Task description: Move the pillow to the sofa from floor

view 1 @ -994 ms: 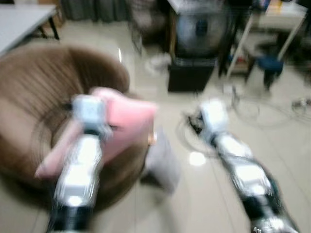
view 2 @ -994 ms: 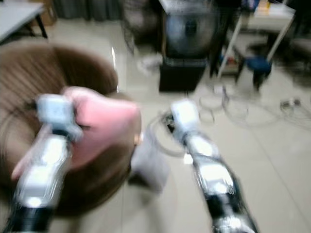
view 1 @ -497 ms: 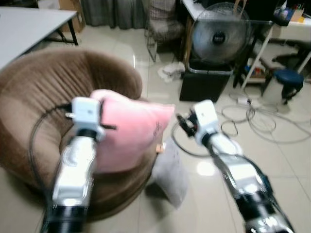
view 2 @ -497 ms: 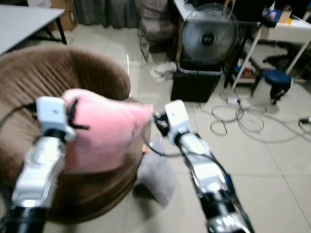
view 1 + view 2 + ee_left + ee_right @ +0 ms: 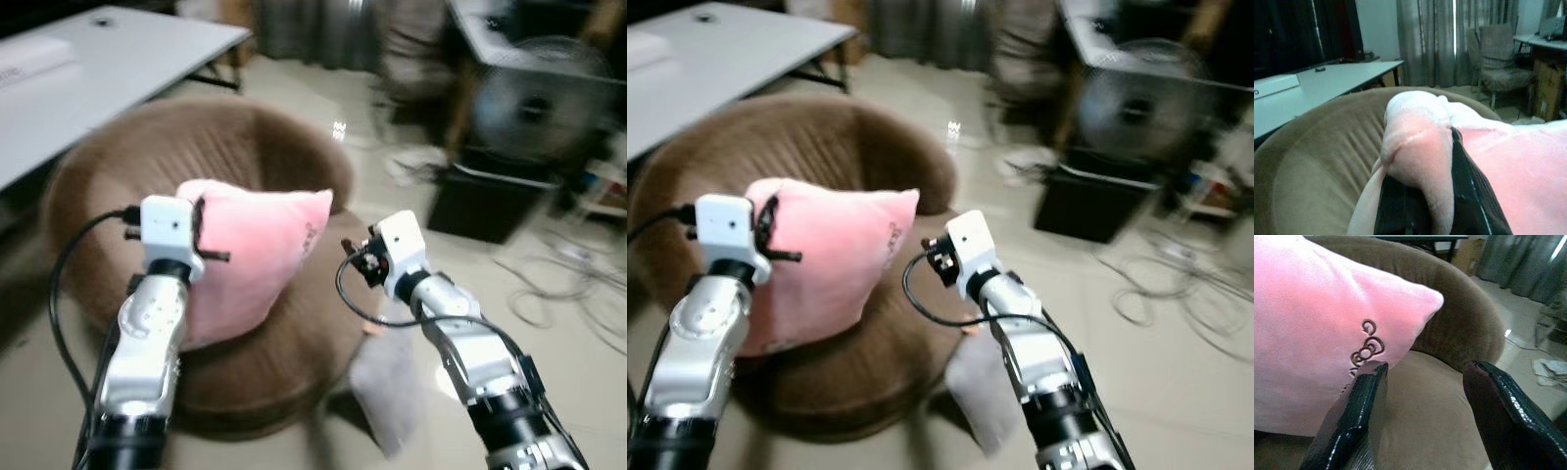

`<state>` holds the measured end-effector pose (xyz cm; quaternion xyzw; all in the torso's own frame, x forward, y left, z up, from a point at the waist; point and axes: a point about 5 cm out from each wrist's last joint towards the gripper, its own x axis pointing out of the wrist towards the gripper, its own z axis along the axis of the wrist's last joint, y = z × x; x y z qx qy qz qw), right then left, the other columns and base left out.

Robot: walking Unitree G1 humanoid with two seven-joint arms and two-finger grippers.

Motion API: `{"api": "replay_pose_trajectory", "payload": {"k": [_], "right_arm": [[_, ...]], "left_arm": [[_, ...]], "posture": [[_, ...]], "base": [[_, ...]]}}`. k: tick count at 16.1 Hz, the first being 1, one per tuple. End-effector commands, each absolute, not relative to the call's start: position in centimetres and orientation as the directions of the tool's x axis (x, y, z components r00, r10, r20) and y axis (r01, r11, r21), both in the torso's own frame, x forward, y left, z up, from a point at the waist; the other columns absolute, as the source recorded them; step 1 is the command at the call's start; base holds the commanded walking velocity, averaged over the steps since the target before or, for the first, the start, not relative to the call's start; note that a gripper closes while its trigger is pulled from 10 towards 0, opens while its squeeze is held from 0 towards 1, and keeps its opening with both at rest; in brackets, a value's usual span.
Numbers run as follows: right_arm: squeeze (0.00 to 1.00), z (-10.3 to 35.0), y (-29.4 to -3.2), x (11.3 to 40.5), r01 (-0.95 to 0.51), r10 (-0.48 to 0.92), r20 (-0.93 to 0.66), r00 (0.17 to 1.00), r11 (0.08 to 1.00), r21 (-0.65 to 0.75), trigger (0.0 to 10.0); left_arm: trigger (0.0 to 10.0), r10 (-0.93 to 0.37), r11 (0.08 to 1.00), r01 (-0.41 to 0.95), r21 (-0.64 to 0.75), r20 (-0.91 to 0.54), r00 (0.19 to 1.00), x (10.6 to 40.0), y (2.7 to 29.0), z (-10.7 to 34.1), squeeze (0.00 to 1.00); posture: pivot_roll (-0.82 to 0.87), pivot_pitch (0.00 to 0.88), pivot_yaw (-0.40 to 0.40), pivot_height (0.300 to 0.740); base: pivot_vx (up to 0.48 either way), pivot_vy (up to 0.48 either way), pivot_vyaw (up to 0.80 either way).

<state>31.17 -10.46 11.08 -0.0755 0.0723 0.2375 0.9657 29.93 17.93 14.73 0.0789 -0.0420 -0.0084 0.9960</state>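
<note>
At centre left of the head views, the left gripper [image 5: 1435, 196] is clamped on a bunched corner of the pink pillow [image 5: 257, 243], holding it over the seat of the round brown sofa [image 5: 294, 171]; the right gripper [image 5: 1422, 406] hangs just beside the pillow, fingers [image 5: 1501, 416] spread wide with nothing between them; a grey cloth [image 5: 387, 392] lies on the floor at lower right.

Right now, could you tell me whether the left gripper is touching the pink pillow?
Touching. In the left wrist view the left gripper has its black fingers pinched on a bunched corner of the pink pillow, which bulges between them.
</note>
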Motion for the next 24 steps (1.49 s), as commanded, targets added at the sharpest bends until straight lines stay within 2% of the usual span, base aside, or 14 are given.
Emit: {"api": "replay_pose_trajectory", "payload": {"k": [1, 6, 10, 13, 17, 20, 22, 24], "right_arm": [[0.0, 11.5, -11.3, 31.5, -0.42, 0.403, -0.161, 0.901, 0.903, -0.091, 10.0], [0.0, 11.2, -12.0, 31.5, -0.387, 0.37, -0.177, 0.912, 0.919, -0.071, 10.0], [0.0, 11.1, -11.6, 31.1, -0.416, 0.397, -0.174, 0.901, 0.905, -0.088, 10.0], [0.0, 11.0, -11.8, 31.1, -0.395, 0.38, -0.182, 0.907, 0.917, -0.053, 10.0], [0.0, 11.5, -11.4, 29.8, -0.549, 0.525, -0.185, 0.831, 0.829, -0.11, 10.0], [0.0, 12.6, -12.1, 28.9, -0.645, 0.621, -0.182, 0.762, 0.751, -0.141, 10.0], [0.0, 13.8, -12.5, 28.2, -0.719, 0.699, -0.168, 0.695, 0.68, -0.144, 10.0], [0.0, 15.5, -12.9, 27.0, -0.816, 0.8, -0.167, 0.576, 0.552, -0.171, 10.0]], "left_arm": [[10.0, -0.04, 0.985, 0.017, 0.169, 0.134, 0.99, 30.1, 17.7, 15.9, 0.0], [10.0, -0.065, 0.983, 0.043, 0.178, 0.123, 0.99, 30.1, 17.4, 15.8, 0.0], [10.0, -0.08, 0.981, 0.058, 0.186, 0.115, 0.99, 30.1, 17.3, 15.8, 0.0], [10.0, -0.123, 0.975, 0.11, 0.191, 0.058, 0.991, 30.5, 16.7, 15.1, 0.0], [10.0, -0.189, 0.966, 0.193, 0.171, -0.035, 0.981, 31.3, 15.8, 14.2, 0.0], [10.0, -0.379, 0.914, 0.382, 0.138, -0.05, 0.924, 31.6, 13.6, 15.0, 0.0], [10.0, -0.444, 0.885, 0.449, 0.124, -0.064, 0.894, 31.8, 12.8, 15.7, 0.0], [10.0, -0.452, 0.869, 0.468, 0.159, -0.127, 0.883, 32.7, 12.8, 16.1, 0.0]], "posture": [[0.15, 0.0, -0.024, 0.74], [0.14, 0.0, -0.012, 0.74], [0.14, 0.0, -0.007, 0.74], [0.14, 0.0, -0.004, 0.74], [0.12, 0.0, -0.004, 0.74], [0.09, 0.0, -0.006, 0.74], [0.08, 0.0, -0.008, 0.74], [0.06, 0.0, -0.008, 0.74]], "base": [[0.371, 0.0, 0.0], [0.371, 0.0, 0.0], [0.373, 0.0, 0.0], [0.199, 0.0, 0.0], [0.0, 0.0, 0.0], [0.0, 0.0, 0.0], [0.0, 0.0, 0.0], [0.0, 0.0, 0.0]]}}
